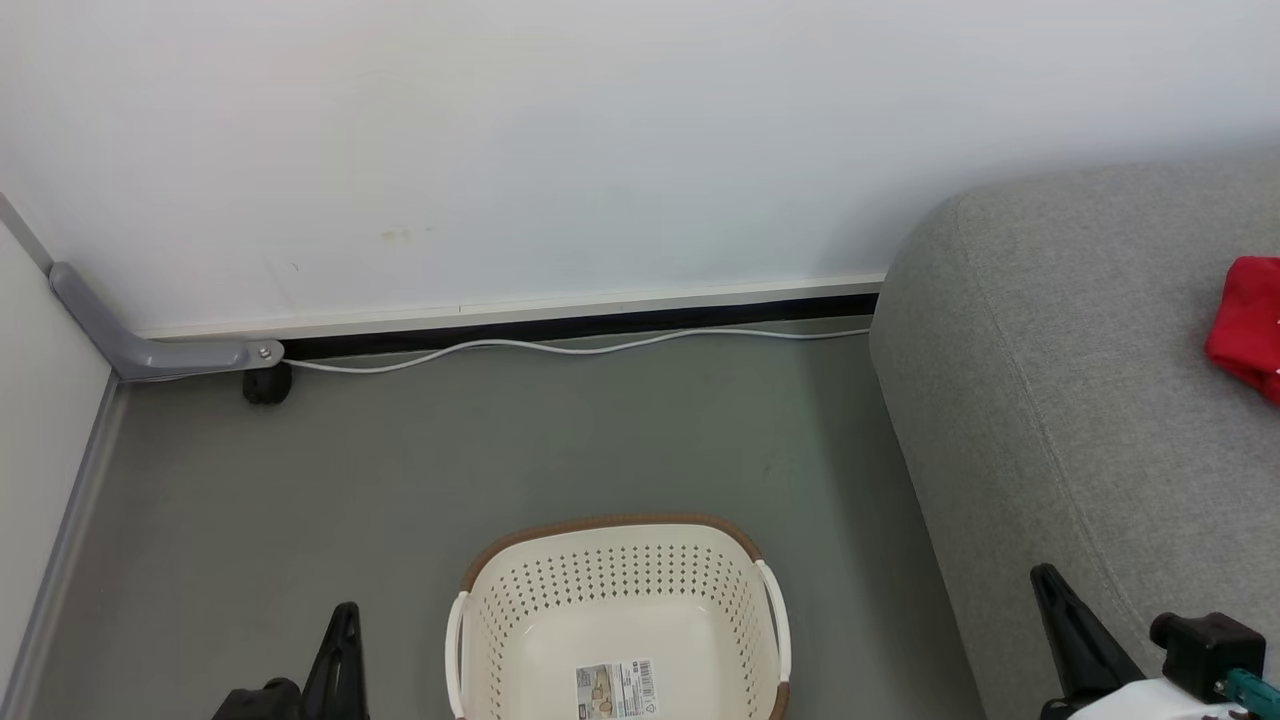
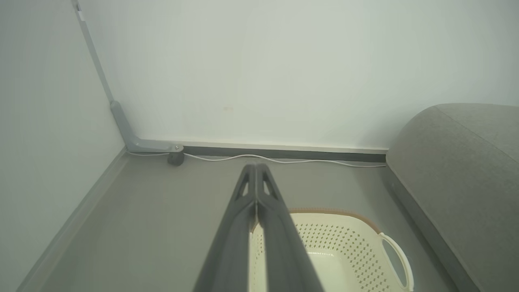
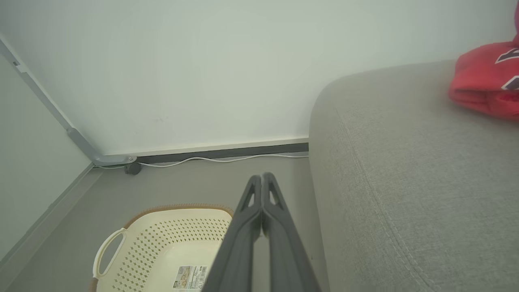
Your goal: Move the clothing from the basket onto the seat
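At the far left a grey metal bar [image 1: 150,352] runs down the wall corner to the floor [image 1: 300,500] and ends at a small dark wheel [image 1: 267,385]. Its upper end is cut off by the frame. The left tool [image 2: 256,167] has its two dark fingers pressed together along their length, with nothing between them. In the head view only its upper part rises from the bottom edge.

Just to its right the basket [image 1: 610,522] stands on the floor. Its near side is cut off, and the bottom that shows is bare cream plastic with a paper label [image 1: 615,688] too small to read. A white cable [image 1: 560,347] lies along the skirting behind it, and its right end goes out of sight behind the sofa [image 1: 1050,400].

The sofa is cut off at the right and bottom edges. The right tool [image 3: 262,176] is over the sofa's near edge, fingers closed on each other and holding nothing. The clothing [image 1: 1248,325] lies on the sofa at the far right, well apart from the basket. It is a red bundle only partly in frame, so its shape and lettering cannot be made out in full.
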`<state>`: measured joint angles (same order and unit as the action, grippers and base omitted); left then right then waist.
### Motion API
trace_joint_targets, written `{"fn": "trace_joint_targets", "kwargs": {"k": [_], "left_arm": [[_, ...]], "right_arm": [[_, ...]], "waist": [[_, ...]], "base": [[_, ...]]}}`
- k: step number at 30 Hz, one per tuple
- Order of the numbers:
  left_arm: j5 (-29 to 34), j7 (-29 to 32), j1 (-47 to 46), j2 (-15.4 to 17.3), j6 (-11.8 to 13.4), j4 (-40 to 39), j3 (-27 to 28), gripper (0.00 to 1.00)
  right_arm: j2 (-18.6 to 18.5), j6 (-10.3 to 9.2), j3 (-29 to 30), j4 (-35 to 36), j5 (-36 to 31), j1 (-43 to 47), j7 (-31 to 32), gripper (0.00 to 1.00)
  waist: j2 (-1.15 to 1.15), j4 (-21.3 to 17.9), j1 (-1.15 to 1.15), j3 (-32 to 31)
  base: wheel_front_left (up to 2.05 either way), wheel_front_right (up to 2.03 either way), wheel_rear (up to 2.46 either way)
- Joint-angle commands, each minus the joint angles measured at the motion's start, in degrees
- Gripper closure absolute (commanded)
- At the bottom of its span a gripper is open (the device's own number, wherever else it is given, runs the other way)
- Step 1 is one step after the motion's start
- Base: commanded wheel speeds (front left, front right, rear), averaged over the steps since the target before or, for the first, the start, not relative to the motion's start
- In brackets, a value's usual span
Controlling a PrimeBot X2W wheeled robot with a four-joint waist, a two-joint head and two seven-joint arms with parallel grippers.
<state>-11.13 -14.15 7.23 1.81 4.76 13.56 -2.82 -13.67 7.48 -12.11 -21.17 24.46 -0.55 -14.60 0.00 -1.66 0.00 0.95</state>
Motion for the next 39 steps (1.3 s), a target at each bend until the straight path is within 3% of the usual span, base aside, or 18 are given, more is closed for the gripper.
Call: {"fn": "trace_joint_targets", "kwargs": {"k": [1,5,9,39], "left_arm": [[-2.3,0.4,-0.9,0.4,-0.4,-1.1,0.5,1.00],[-4.3,0.9,-1.1,0.4,-0.7,-1.2,0.7,1.00],[-6.9,1.5,-1.5,0.4,-1.1,-1.1,0.9,1.00],[-26.5,6.5,-4.6,0.6,-4.0,-0.7,3.1,1.00]], "right_arm": [[-0.9,0.00,0.9,1.4,1.8,-1.5,0.6,1.00],[-0.7,0.00,1.3,1.6,3.5,-1.5,1.1,1.00],[-0.3,0.00,1.8,1.7,5.7,-1.7,1.7,1.00],[2.3,0.00,5.9,3.1,22.3,-2.7,6.5,1.00]], "waist": [[0.00,0.0,0.05,0.0],[0.00,0.1,0.12,-0.2],[0.00,0.1,0.01,-0.1],[0.00,0.5,0.00,-0.2]], "base": [[0.00,0.00,0.00],[0.00,0.00,0.00],[0.00,0.00,0.00],[0.00,0.00,0.00]]}}
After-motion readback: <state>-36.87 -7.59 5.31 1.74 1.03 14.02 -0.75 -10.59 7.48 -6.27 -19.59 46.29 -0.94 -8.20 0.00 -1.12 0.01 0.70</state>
